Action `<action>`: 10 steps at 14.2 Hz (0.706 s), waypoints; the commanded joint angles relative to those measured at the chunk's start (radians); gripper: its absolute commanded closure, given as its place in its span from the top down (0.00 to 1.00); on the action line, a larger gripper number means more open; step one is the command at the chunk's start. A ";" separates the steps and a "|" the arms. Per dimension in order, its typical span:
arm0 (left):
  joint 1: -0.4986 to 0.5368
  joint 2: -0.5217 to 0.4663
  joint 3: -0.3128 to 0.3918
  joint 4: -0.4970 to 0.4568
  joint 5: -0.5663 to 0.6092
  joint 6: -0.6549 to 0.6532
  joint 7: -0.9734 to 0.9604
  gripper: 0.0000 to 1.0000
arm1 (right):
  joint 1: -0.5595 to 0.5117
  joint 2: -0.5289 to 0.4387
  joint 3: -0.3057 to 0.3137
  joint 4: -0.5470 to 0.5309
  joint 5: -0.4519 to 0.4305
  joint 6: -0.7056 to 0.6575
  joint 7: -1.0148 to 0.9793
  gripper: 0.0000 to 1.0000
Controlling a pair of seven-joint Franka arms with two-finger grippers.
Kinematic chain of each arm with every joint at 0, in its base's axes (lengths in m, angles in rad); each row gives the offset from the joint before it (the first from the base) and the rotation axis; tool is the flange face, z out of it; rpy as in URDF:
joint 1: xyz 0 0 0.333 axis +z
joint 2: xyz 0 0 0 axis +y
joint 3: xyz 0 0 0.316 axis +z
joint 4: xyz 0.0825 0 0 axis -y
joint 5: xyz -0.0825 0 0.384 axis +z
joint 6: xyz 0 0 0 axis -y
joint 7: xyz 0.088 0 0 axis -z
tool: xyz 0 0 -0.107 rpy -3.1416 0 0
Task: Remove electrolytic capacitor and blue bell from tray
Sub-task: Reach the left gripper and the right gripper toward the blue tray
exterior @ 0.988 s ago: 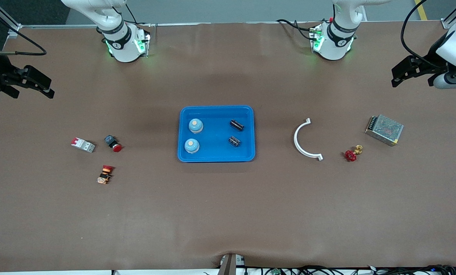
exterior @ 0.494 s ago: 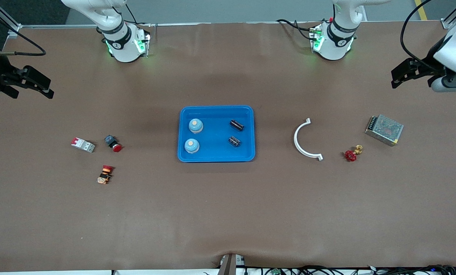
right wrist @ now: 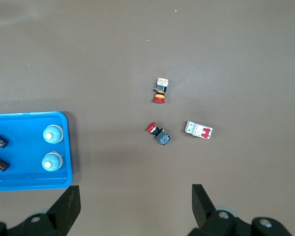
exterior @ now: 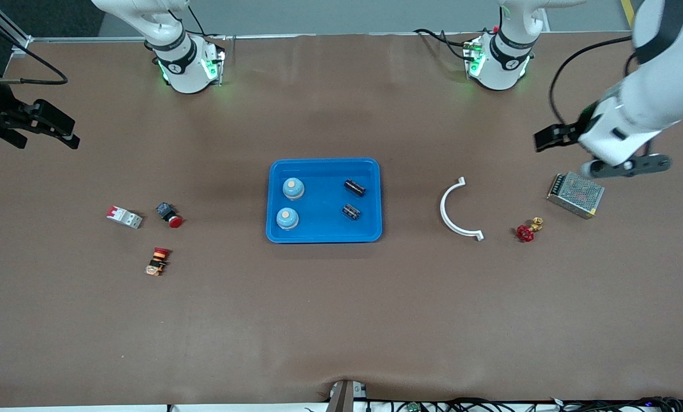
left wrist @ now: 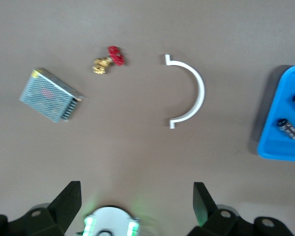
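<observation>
A blue tray (exterior: 324,162) lies mid-table. In it stand two light-blue bells (exterior: 293,187) (exterior: 287,217) toward the right arm's end, and two black capacitors (exterior: 354,187) (exterior: 350,211) lie toward the left arm's end. My left gripper (exterior: 550,139) is open and empty, in the air over bare table beside the metal power supply. In the left wrist view its open gripper (left wrist: 137,196) sees the tray's edge (left wrist: 285,152) and a capacitor (left wrist: 288,127). My right gripper (exterior: 69,130) is open and empty, waiting over the right arm's end of the table. The right wrist view, with that gripper (right wrist: 136,201), shows the tray (right wrist: 29,183) and a bell (right wrist: 53,133).
Toward the left arm's end lie a white curved bracket (exterior: 454,212), a red-handled brass valve (exterior: 527,230) and a metal power supply (exterior: 575,194). Toward the right arm's end lie a circuit breaker (exterior: 124,217), a red push button (exterior: 170,215) and an emergency-stop switch (exterior: 158,261).
My left arm has swung in from the table's end toward the middle, and its gripper is now over the table near the power supply. The right arm has barely moved.
</observation>
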 commanded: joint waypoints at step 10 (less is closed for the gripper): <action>-0.349 0.390 -0.127 0.005 0.023 0.385 -0.941 0.97 | 0.090 -0.058 0.013 -0.456 0.091 0.371 0.255 1.00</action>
